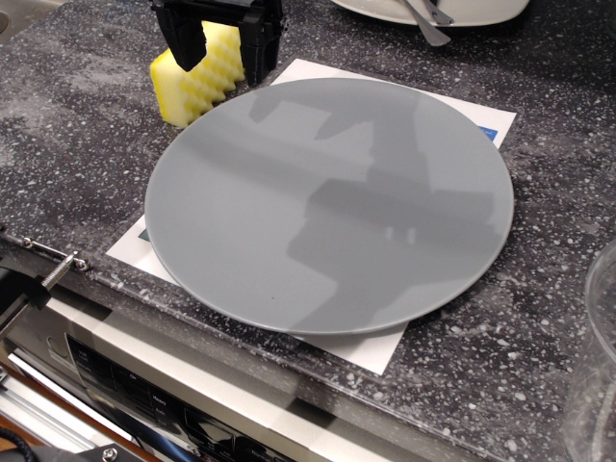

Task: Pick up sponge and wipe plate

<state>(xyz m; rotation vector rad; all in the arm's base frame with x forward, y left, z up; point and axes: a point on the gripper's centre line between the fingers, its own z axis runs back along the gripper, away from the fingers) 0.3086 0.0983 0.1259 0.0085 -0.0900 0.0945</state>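
The yellow sponge (192, 87) with a zigzag ridged side sits on the dark speckled counter, just off the far-left rim of the plate. The large round grey plate (327, 202) lies flat on a sheet of white paper (371, 346). My gripper (223, 58) comes down from the top edge over the sponge. Its black fingers (183, 38) stand either side of the sponge's upper part, with yellow foam showing between them. The jaws look open around the sponge, which still rests on the counter. The gripper's shadow shows on the plate.
A white dish (481, 12) with a metal utensil (428, 24) stands at the back right. A clear container (597, 356) is at the right edge. The counter's front edge (192, 308) runs above an appliance panel, with a metal clamp (58, 268) at the left.
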